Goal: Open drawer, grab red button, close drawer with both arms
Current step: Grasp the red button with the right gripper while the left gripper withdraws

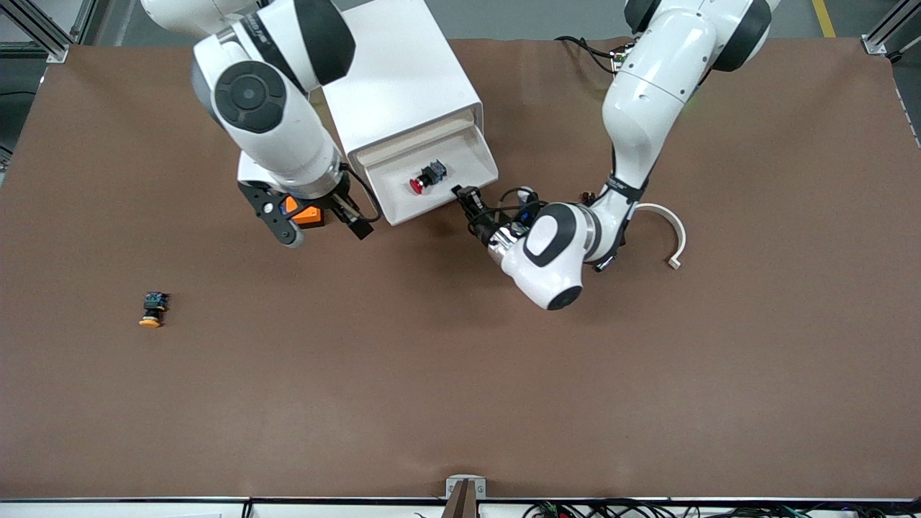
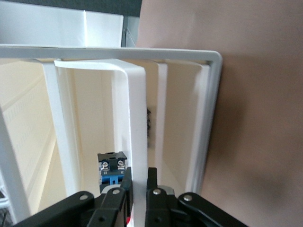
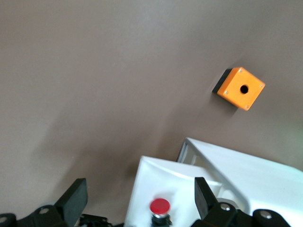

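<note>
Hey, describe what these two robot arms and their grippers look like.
Both arms are glossy white with rounded joints, black bands and black round end caps. The left gripper is black, with black cables looping at its wrist. The right gripper has black fingers on a white and black mount, one cable alongside.

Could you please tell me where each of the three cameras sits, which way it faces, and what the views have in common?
Front view: high across the table, facing both arms; left claw at the drawer, right claw over the table.
Left wrist view: on the left wrist, looking into the drawer along the handle its shut left claw grips.
Right wrist view: on the right wrist, looking down between open fingers at the button.
Shared: all three show the drawer and button.
</note>
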You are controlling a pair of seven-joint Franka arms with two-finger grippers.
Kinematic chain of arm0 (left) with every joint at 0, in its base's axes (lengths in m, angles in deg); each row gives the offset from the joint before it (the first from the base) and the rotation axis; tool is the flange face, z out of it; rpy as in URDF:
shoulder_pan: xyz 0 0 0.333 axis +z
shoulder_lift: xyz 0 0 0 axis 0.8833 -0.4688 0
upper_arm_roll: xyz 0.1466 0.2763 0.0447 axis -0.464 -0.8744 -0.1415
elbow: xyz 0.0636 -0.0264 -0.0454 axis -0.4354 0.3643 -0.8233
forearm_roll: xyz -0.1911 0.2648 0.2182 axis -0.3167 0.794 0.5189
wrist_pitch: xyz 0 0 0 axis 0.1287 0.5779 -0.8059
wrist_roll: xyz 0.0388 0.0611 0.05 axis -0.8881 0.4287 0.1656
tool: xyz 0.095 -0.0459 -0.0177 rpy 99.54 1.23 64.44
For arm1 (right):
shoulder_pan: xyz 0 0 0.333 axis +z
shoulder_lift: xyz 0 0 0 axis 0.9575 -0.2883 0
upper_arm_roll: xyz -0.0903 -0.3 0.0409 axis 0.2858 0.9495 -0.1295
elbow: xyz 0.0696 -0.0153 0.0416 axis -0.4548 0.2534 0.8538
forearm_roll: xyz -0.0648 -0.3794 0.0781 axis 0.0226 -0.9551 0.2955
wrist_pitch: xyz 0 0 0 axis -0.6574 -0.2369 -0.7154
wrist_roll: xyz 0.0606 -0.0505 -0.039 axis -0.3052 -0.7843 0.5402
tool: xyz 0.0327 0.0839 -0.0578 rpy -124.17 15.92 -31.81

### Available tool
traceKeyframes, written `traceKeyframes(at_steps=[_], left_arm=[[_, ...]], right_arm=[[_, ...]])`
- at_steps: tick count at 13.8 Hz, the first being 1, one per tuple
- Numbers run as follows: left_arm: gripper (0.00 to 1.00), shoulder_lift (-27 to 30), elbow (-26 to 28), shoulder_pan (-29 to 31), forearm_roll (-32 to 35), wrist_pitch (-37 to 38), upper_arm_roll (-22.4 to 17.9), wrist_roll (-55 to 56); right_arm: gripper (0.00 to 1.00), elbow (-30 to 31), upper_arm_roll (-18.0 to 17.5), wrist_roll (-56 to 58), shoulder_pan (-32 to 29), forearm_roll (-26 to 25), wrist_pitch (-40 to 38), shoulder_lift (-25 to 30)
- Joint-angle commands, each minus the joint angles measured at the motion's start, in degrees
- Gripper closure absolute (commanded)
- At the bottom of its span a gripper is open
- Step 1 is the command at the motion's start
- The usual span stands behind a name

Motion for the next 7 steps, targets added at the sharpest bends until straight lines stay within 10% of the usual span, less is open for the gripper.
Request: traceKeyframes(at_steps=[1,2,4,7], left_arm=[[1.0,-0.43,-1.02,2.35,-0.25,-0.49,-0.72,-1.74],[0.83,-0.43,-0.93,2.8,-0.25,-0.49,-0.72,-2.97],[0.0,-0.35,-0.93,2.8,0.1,-0.49,-0.8,-3.68],[0.0,-0.17,-2.33,2.72,0.01,-1.01,-3.42,-4.64]], right_arm=[[0.0,-1.17,0.41,-3.59,2.64,0.99,1.8,-1.71],[0.0,-1.17,0.41,-3.6,3.52,0.9,1.98,-2.24],[0.0,-1.34,0.41,-3.78,5.28,0.73,2.33,-3.29],[0.0,-1.35,0.41,-3.86,7.74,0.99,5.57,-5.05]])
